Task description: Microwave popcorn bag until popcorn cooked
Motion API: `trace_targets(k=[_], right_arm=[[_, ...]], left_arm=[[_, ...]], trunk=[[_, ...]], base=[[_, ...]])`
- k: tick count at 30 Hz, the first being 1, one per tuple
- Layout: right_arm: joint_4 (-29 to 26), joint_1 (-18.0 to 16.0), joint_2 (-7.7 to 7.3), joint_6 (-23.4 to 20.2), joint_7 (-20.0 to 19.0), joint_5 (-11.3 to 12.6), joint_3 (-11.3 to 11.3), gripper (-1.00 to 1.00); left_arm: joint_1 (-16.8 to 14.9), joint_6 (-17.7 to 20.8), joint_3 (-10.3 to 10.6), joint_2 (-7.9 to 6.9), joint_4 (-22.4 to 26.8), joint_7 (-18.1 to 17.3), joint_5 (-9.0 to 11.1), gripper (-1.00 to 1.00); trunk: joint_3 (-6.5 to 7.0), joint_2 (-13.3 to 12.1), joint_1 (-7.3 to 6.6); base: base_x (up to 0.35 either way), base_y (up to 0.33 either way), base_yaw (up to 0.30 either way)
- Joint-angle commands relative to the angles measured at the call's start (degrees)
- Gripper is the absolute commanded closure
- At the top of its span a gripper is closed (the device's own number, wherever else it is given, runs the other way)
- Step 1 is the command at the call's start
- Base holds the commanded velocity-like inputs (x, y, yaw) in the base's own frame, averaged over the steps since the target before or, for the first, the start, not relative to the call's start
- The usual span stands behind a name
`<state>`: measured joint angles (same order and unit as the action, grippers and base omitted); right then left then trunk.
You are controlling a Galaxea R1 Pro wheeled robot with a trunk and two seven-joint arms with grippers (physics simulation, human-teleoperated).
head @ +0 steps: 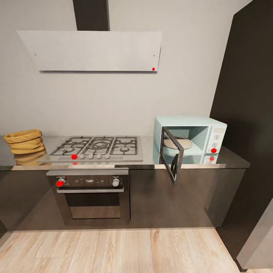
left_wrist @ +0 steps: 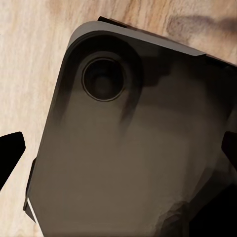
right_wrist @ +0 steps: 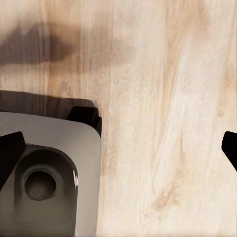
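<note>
The popcorn bag (head: 24, 141), a squat tan crumpled sack, sits at the far left of the grey countertop (head: 148, 152). The popcorn itself is hidden. At the right end stands the pale blue microwave (head: 189, 137), its dark-framed door (head: 172, 157) swung open and the beige turntable (head: 181, 143) bare. My left gripper (left_wrist: 118, 153) is open, its black fingertips (left_wrist: 10, 155) spread over the robot's dark base (left_wrist: 128, 148). My right gripper (right_wrist: 118, 148) is open too, hanging above the wood floor (right_wrist: 163, 123). Both are far from the bag and hold nothing.
A gas hob (head: 96, 148) lies between bag and microwave, with a dark oven (head: 91, 195) below and a flat white hood (head: 91, 51) above. A tall dark cabinet (head: 246, 113) bounds the right side. Wood floor (head: 113, 250) stretches before the cabinets.
</note>
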<state>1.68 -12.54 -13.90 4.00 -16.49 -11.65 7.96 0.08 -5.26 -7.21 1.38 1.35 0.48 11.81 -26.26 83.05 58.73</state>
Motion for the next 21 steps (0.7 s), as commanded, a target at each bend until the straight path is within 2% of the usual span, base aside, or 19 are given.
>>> trace_targets(k=[1,6,7,8,9,12,15,21], right_arm=[[0.2,0.0,-0.01,0.4,-0.1,-0.6,0.5,-1.00],[0.2,0.1,0.05,0.3,0.0,-1.3,0.4,-1.00],[0.2,0.1,0.09,0.3,0.0,-2.5,0.4,-1.00],[0.2,0.1,0.31,0.0,0.0,-5.3,0.4,-1.00],[0.2,0.1,1.93,-0.3,1.1,-6.0,0.5,-1.00],[0.3,0.1,3.63,-0.8,4.7,-6.2,0.5,-1.00],[0.3,0.1,3.90,-1.0,6.4,-6.4,0.5,-1.00],[0.2,0.2,4.04,-1.2,7.0,-6.4,0.5,-1.00]], left_arm=[[0.0,-0.1,-0.4,0.02,0.1,0.1,0.0,-1.00],[0.0,-0.1,-0.4,0.02,0.1,0.1,0.0,-1.00],[0.0,-0.1,-0.4,0.02,0.1,0.1,0.0,-1.00],[0.0,-0.1,-0.4,0.02,0.1,0.1,0.0,-1.00],[0.0,-0.1,-0.4,0.07,0.1,0.1,0.0,-1.00],[0.0,-0.1,-0.4,0.07,0.1,0.1,0.0,-1.00],[0.0,-0.1,-0.4,0.07,0.1,0.1,0.0,-1.00],[0.0,-0.1,-0.5,0.11,0.1,0.1,0.0,-1.00]], trunk=[[-0.05,0.0,0.00],[-0.05,0.0,0.00],[-0.05,0.0,0.00],[-0.05,0.0,0.00],[-0.05,0.0,0.00],[-0.03,0.0,0.00],[0.03,0.0,0.00],[0.10,0.0,0.00]], base=[[0.000,0.000,0.000],[0.000,0.000,0.000],[0.000,0.000,0.000],[0.000,0.000,0.000],[0.000,0.000,0.000],[0.000,0.000,0.100],[0.000,0.000,0.229],[0.000,0.000,0.264]])
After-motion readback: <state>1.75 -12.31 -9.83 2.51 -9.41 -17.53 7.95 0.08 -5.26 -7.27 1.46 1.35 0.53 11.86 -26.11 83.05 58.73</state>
